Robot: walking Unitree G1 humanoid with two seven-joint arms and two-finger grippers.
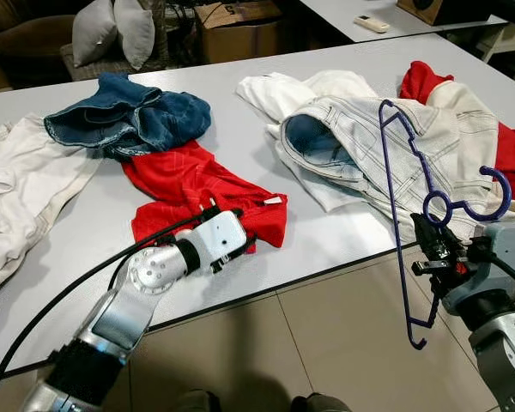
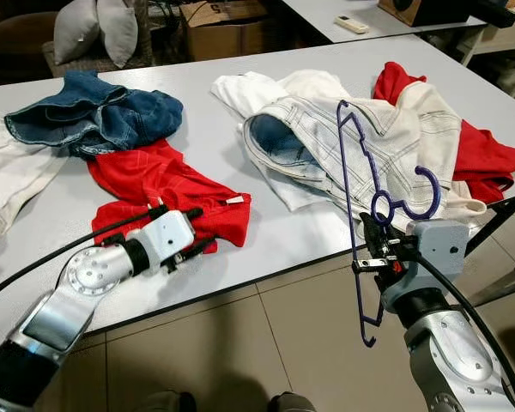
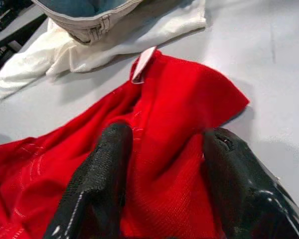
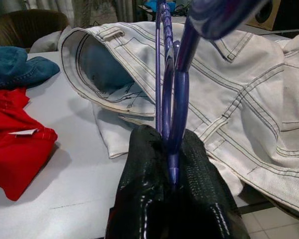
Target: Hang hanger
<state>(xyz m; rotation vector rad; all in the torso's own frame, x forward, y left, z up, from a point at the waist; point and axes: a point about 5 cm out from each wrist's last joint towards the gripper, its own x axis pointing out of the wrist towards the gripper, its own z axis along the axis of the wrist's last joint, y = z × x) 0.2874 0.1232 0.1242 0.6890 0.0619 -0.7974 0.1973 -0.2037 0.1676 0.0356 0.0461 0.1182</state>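
Note:
A purple plastic hanger (image 1: 403,215) stands upright off the table's front edge, its hook (image 1: 481,197) curling right. My right gripper (image 1: 435,245) is shut on it just below the hook; the two black fingers (image 4: 189,189) pinch the purple stem (image 4: 177,114). Behind it lies a pair of white jeans on the grey table (image 1: 240,146). My left gripper (image 3: 164,164) is open over a red garment (image 1: 197,193) near the front edge, its fingers (image 3: 102,179) straddling the cloth.
Blue jeans (image 1: 129,116) lie at the back left, white trousers (image 1: 17,189) at the far left, and another red garment (image 1: 506,146) at the right. A cardboard box (image 1: 236,26) and cushions (image 1: 112,30) stand beyond the table. Tiled floor (image 1: 326,343) lies below.

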